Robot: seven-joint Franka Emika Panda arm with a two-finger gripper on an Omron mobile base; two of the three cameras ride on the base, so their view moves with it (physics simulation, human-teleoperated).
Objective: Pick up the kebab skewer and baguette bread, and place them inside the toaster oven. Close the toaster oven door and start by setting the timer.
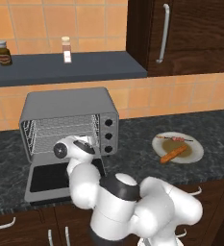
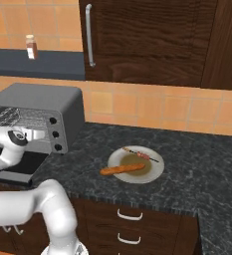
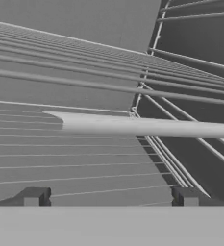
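No writing can be read on the two bottles on the dark shelf: a brown jar (image 1: 4, 53) with a label too small to make out, and a pale shaker (image 1: 66, 50) with a reddish band. A round plate (image 1: 195, 153) is seen on the dark speckled surface (image 1: 137, 144), well to the right of the toaster oven (image 1: 70, 122). On the plate lie the baguette bread (image 1: 174, 154) and, just behind it, the kebab skewer (image 1: 178, 139); the two are set close together but whether they touch cannot be told.

The toaster oven door (image 1: 48, 180) is folded down flat onto the surface, and wire racks (image 3: 84, 86) are exposed inside. The gripper (image 3: 111, 196) is held at the oven's open mouth with its fingertips (image 3: 34, 196) spread wide and nothing between them. The skewer and the baguette are well apart from the gripper, off to its right.
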